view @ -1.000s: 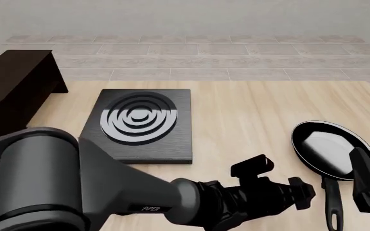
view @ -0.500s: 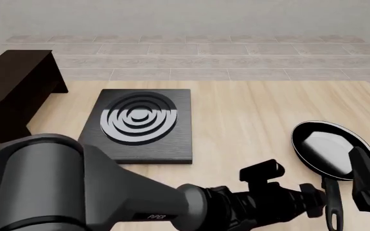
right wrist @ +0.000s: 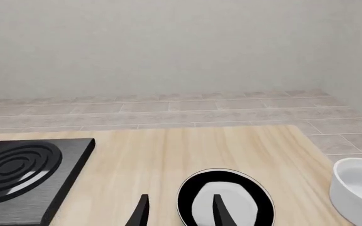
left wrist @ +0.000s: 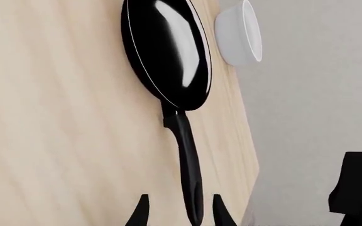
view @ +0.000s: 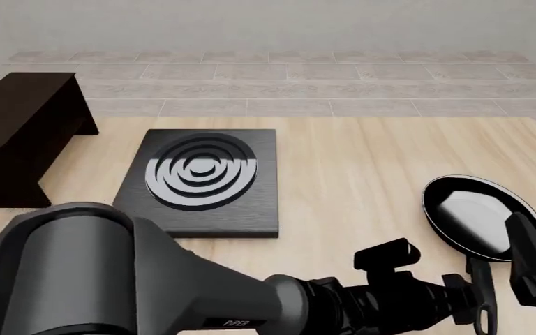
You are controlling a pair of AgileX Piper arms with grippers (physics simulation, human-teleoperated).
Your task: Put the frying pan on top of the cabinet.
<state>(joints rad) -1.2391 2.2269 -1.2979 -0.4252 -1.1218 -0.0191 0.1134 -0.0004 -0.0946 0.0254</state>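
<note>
Wooden table point(view: 361, 160), frying pan point(left wrist: 168, 52) handle between spread left gripper point(left wrist: 177, 212) fingers.

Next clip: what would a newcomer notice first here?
The left arm fills the front view's lower half, stretched across toward the right. Its gripper is open, fingertips either side of the frying pan handle's end, near the table's right edge. Behind sit a ringed black slab at centre and the cabinet far left.
</note>
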